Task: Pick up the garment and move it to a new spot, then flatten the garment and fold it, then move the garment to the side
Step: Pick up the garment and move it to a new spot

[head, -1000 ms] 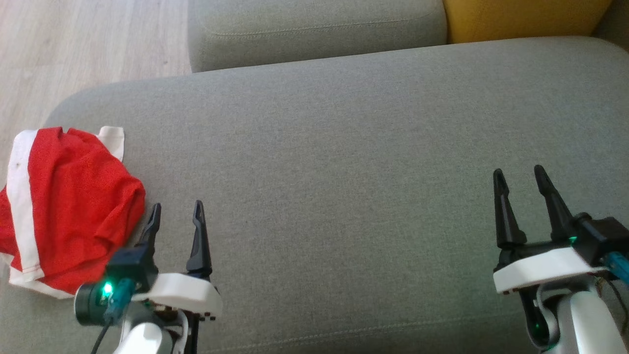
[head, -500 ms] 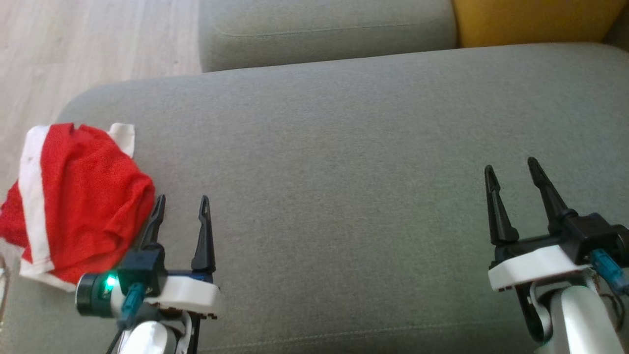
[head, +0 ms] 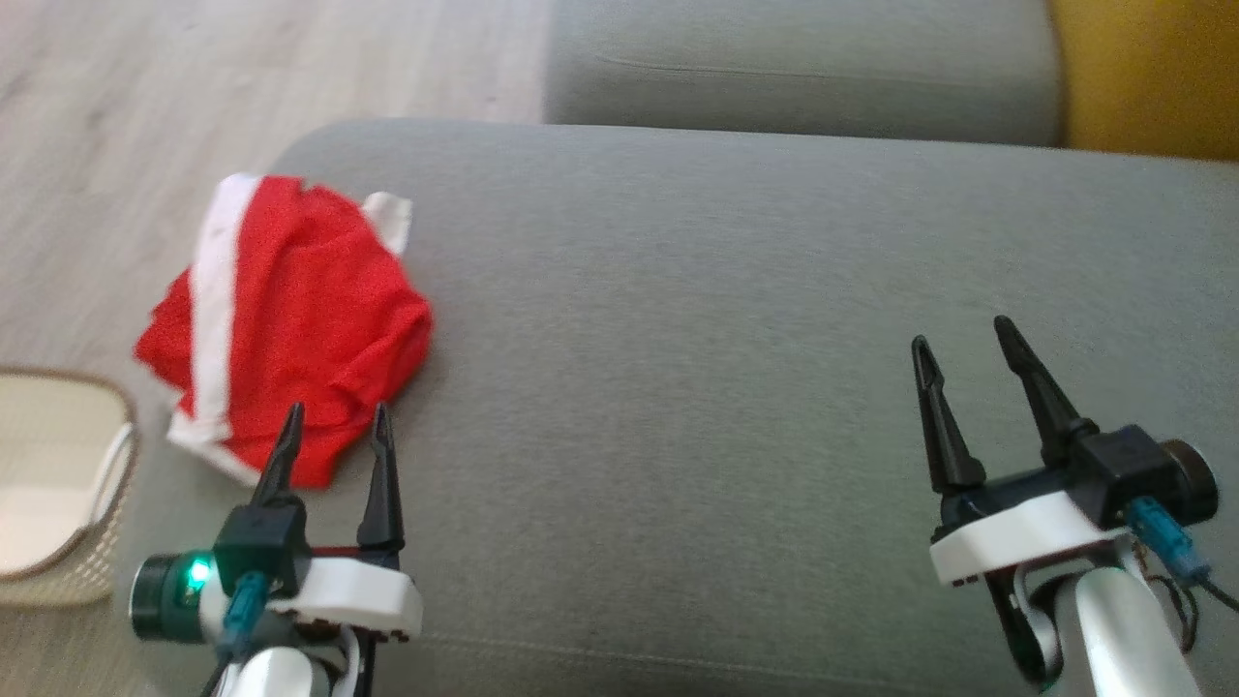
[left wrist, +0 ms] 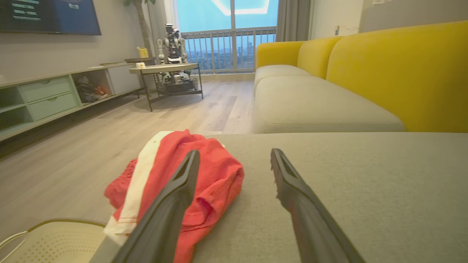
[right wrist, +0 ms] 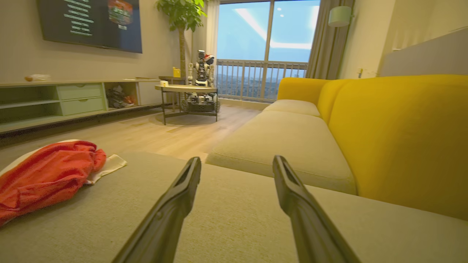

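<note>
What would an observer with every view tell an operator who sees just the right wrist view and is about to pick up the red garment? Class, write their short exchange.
Operator: Where is the left gripper?
Observer: The left gripper is open, fingertips at the near edge of the red garment.
Operator: Is anything beside the sofa there?
Observer: A cream basket stands off the left end of the grey seat cushion, close to the garment.
</note>
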### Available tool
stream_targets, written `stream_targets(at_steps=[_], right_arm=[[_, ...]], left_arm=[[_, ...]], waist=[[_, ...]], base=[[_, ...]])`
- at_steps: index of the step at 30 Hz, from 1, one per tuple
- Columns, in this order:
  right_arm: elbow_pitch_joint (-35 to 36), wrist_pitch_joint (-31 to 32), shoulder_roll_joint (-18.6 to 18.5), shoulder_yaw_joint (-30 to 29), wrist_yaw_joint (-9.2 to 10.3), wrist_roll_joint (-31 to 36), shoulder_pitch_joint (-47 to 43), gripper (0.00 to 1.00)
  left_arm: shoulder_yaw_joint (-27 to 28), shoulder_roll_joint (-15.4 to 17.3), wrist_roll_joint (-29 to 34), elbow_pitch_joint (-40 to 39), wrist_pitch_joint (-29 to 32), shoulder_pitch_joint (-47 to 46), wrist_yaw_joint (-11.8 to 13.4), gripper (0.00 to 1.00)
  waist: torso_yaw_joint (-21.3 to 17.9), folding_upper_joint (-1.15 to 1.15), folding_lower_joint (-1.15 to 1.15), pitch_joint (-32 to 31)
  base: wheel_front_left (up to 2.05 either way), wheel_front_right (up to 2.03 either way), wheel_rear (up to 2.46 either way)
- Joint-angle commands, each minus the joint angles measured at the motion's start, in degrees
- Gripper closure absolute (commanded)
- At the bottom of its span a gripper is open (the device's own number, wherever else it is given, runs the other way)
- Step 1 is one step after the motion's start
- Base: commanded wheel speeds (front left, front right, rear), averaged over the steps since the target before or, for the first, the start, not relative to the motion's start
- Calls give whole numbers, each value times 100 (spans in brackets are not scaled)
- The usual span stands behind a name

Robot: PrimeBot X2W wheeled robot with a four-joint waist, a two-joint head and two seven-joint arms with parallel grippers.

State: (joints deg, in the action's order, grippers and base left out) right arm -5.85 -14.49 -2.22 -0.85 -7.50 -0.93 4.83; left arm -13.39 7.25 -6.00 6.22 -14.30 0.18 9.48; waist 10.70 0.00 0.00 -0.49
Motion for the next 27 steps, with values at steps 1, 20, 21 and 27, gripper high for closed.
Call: stream_targets(at_steps=[1,20,21,27], right_arm=[[187,-51,-65,170,1,-51,86,0],[58,-51,-65,446,1,-223,-6,0],[56,-51,-65,441,1,-227,-5,0],[87,-51,-65,447,1,-237,5,0]], left_arm=[[269,9,79,-163,-70,-182,-32,0],[633,-71,288,-267,-70,61,-199,0],[651,-76,288,-268,-70,61,-204,0],[830,-144,170,-259,-70,39,-250,0]], waist=[[312,0,0,-22],[1286,0,0,-145],[1286,0,0,-141],[1208,0,0,-49]], base=[[0,0,0],[0,0,0],[0,0,0],[0,0,0]])
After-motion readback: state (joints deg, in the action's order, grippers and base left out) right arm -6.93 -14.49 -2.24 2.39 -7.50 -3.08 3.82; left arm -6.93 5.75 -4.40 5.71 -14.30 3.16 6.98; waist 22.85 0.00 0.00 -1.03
